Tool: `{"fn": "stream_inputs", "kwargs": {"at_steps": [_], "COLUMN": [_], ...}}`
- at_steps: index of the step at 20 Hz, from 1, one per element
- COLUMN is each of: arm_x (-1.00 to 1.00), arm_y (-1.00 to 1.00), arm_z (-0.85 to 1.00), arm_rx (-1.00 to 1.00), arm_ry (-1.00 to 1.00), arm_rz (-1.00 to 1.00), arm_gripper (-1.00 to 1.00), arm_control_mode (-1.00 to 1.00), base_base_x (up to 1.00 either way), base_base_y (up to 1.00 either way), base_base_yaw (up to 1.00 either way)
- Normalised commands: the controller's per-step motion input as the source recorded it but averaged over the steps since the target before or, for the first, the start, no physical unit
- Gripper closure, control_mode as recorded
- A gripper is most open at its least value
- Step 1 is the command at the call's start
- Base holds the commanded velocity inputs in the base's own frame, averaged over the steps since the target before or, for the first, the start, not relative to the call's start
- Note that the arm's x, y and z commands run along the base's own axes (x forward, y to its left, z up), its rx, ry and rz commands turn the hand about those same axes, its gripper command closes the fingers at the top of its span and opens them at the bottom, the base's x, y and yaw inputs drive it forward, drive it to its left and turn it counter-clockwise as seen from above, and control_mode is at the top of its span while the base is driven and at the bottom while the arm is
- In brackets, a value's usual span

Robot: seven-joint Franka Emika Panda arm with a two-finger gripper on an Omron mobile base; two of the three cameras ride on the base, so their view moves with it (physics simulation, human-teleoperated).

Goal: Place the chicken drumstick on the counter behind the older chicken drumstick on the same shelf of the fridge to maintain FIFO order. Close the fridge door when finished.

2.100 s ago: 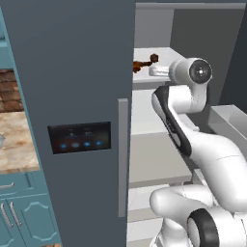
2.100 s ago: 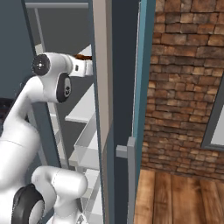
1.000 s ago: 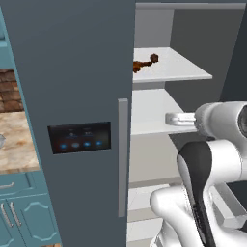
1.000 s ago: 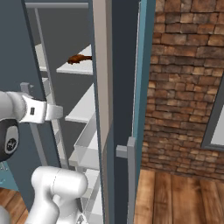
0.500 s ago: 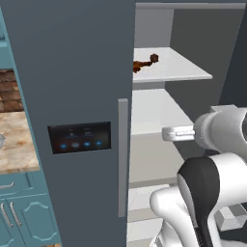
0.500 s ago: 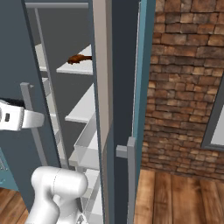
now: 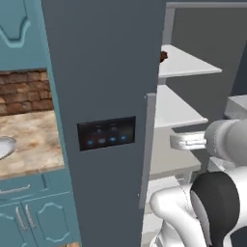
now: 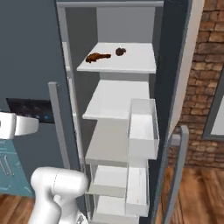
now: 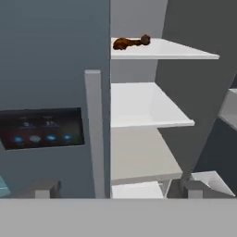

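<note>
Jaws stand wide apart and hold nothing; in the hand view I see the gripper (image 9: 115, 190) with its two grey fingertips (image 9: 45, 189) low in the frame, one on either side, with open space between them.

I am facing the fridge (image 8: 30, 52), dark slate-grey outside and white inside. Its right-hand door (image 8: 175, 87) hangs open, with white bins (image 8: 142, 131) stacked on its inner face; I cannot see anything in them. On my left, the closed door carries a black panel (image 7: 106, 132) with small blue lights and a grey bar handle (image 7: 147, 144) just beside it. I cannot read any writing on the panel.

Several white shelves sit one above another. On the top shelf (image 8: 135, 61) lie two reddish-brown pieces: a drumstick (image 8: 97, 57) near the front left edge, and a second, rounder piece (image 8: 120, 51) behind it and to its right, slightly apart from it. The shelves below look bare.

Left of the fridge is the beige mottled counter (image 7: 34, 144) over teal cabinets (image 7: 29, 212), with a brick wall (image 7: 24, 89) behind.
</note>
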Motion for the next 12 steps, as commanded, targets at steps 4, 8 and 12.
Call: {"fn": "stream_inputs", "kwargs": {"at_steps": [4,8,12], "arm_x": [0.0,0.0,0.0], "arm_y": [0.0,0.0,0.0], "arm_z": [0.0,0.0,0.0], "arm_rx": [0.0,0.0,0.0], "arm_ry": [0.0,0.0,0.0], "arm_rz": [0.0,0.0,0.0], "arm_gripper": [-1.0,-1.0,-1.0], "arm_control_mode": [1.0,1.0,1.0], "base_base_x": [-0.13,0.0,-0.04], "base_base_y": [0.81,0.28,0.1], "base_base_yaw": [-0.67,-0.91,-0.97]}}
